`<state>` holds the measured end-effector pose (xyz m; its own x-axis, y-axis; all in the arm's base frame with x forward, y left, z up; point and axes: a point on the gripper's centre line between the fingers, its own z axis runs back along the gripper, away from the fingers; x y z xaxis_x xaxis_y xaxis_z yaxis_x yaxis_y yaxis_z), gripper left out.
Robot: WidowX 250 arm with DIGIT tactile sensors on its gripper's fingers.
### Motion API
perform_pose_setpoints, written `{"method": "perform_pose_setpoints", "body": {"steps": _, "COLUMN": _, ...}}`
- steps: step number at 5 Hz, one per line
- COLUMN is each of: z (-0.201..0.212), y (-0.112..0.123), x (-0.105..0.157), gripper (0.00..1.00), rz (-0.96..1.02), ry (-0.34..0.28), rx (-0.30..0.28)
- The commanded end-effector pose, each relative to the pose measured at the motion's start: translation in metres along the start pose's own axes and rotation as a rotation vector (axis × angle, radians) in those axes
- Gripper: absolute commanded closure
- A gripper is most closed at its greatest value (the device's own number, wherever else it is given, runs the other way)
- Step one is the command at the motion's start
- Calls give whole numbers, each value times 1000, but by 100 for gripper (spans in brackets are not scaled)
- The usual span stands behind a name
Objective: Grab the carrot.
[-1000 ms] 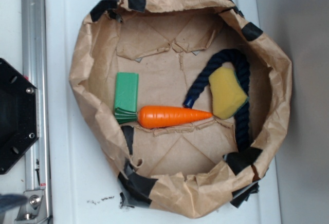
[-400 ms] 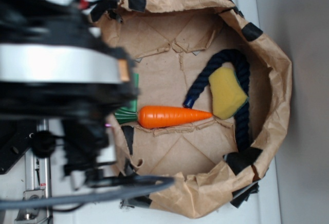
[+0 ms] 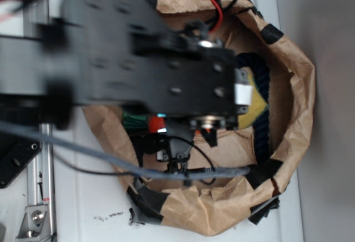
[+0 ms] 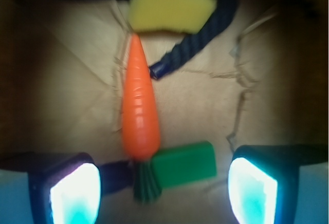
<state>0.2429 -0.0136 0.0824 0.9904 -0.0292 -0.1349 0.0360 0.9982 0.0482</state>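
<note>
Glossy smooth plastic carrot (image 4: 139, 108), creased matt brown paper bag (image 3: 294, 95), twisted dark rope (image 4: 198, 41).

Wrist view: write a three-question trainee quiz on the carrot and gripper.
1. True or false: the gripper is shut on the carrot.
2. The carrot's tip points toward: A) the sponge B) the green block C) a fingertip.
3. Fill in: a dark ___ curves around the sponge.

Key: 1 false, the jaws stand open with the carrot's thick end between them, untouched; 2 A; 3 rope.
</note>
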Motion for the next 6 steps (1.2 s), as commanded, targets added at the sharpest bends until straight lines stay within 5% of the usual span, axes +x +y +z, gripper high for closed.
{"method": "perform_pose_setpoints", "body": {"steps": 1, "z": -58, "y": -25, "x": 2, "gripper": 19, "rz": -131, "ry": 99, "rx": -50}}
{"method": "perform_pose_setpoints", "body": {"steps": 2, "z": -54, "y": -30, "x": -2, "gripper": 100, "rz": -168, "ry": 147, "rx": -58}}
{"method": "perform_pose_setpoints", "body": {"steps": 3, "z": -28, "y": -24, "x": 3, "gripper": 100, "rz": -174, "ry": 147, "rx": -51}}
{"method": "perform_pose_setpoints", "body": {"steps": 5, "z": 66, "y": 1, "x": -4, "gripper": 100, "rz": -96, "ry": -61, "rx": 74}}
{"method": "perform_pose_setpoints", "body": {"steps": 6, "z": 110, "y": 8, "x": -23, "gripper": 100, "rz": -71, "ry": -134, "rx": 83}}
